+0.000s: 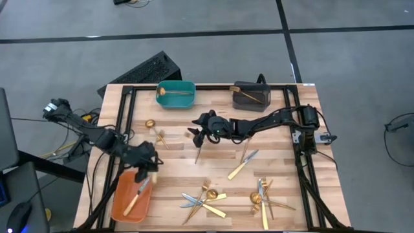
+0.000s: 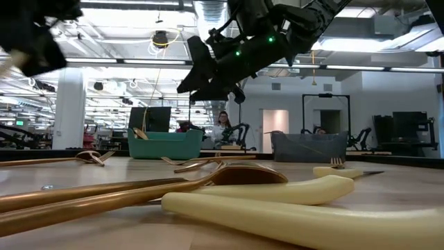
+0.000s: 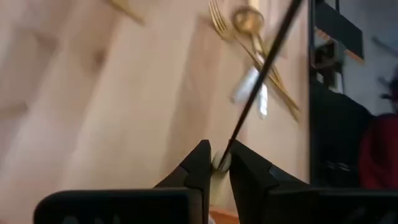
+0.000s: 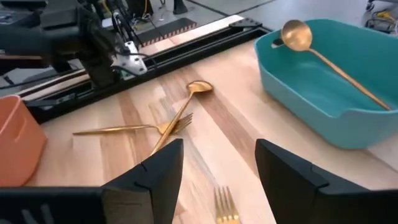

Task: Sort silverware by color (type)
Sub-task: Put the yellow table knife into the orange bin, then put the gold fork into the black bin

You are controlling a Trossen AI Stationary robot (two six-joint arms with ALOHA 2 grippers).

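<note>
My left gripper (image 1: 149, 168) hangs just beside the orange bin (image 1: 123, 206), shut on a knife that shows edge-on as a thin dark line (image 3: 261, 68). Another knife (image 1: 137, 195) lies in that bin. My right gripper (image 1: 199, 134) is open and raised above mid-table (image 2: 208, 78). A gold fork (image 4: 225, 208) lies on the wood below and between its fingers, untouched. The teal bin (image 1: 176, 94) holds a gold spoon (image 4: 323, 56), and the dark grey bin (image 1: 251, 96) a gold piece. More gold spoons, forks and knives lie loose on the table. My left gripper pinches the knife's pale handle end (image 3: 221, 163) between its two fingertips. The rest of the knife runs forward from the fingers, clear of the table. A pale end (image 2: 5, 64) shows beside the gripper in the low view.
A spoon (image 1: 150, 123) and fork (image 1: 160, 137) lie near the left arm. One knife (image 1: 242, 164) lies mid-table, and two heaps of cutlery (image 1: 204, 198) (image 1: 262, 196) lie near the front edge. Black frame rails (image 1: 304, 162) run along the table's sides.
</note>
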